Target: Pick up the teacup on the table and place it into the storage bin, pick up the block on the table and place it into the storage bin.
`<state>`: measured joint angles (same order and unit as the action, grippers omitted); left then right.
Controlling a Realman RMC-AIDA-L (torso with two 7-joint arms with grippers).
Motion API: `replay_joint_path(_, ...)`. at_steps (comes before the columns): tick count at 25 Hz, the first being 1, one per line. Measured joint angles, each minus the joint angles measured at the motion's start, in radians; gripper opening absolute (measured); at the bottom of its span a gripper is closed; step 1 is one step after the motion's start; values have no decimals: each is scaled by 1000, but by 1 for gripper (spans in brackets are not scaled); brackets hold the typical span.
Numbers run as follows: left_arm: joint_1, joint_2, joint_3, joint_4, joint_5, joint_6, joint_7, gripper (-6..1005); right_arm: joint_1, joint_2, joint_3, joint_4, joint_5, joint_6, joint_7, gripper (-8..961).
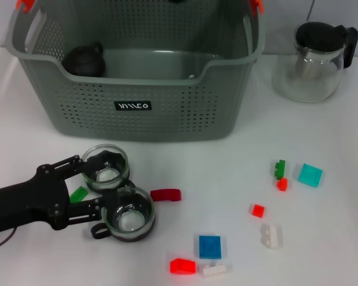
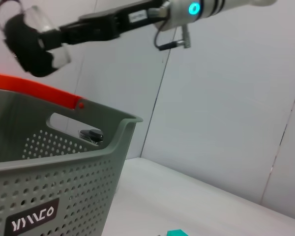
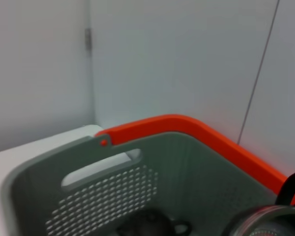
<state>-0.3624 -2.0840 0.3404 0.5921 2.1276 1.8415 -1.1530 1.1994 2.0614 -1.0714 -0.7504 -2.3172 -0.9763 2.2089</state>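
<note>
Two glass teacups stand in front of the storage bin (image 1: 167,89): one (image 1: 106,168) farther back, one (image 1: 129,214) nearer with its black handle toward my left arm. My left gripper (image 1: 98,179) hangs above the table, open, its fingers on either side of the farther teacup. In the left wrist view, my right gripper (image 2: 32,42) hangs high over the bin (image 2: 49,187), shut on another glass teacup (image 2: 46,29). That teacup's rim (image 3: 268,221) shows above the bin (image 3: 113,196) in the right wrist view. Several blocks lie scattered, a red block (image 1: 166,195) closest to the cups.
A dark round object (image 1: 83,59) sits in the bin's left corner. A glass teapot (image 1: 313,59) with a black lid stands at the back right. A green block (image 1: 79,193) lies under my left gripper. Blue (image 1: 210,246), teal (image 1: 309,174), red (image 1: 182,266) and white (image 1: 271,235) blocks lie to the right.
</note>
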Motion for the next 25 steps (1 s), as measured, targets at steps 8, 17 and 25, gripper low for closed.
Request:
replay_joint_path(8,2,-1,0,-2,0,-5,2,873,59,17,-2,217,30,242,-6,53)
replay_joint_path(17,-4,-2,1,-12,0,-10,2,873,64,23,-10,324,38,354,-5,53)
replay_joint_path(25,-4,-4,2,-14,0,-15,3,872,72,40,-18,378,44,408,-32,53)
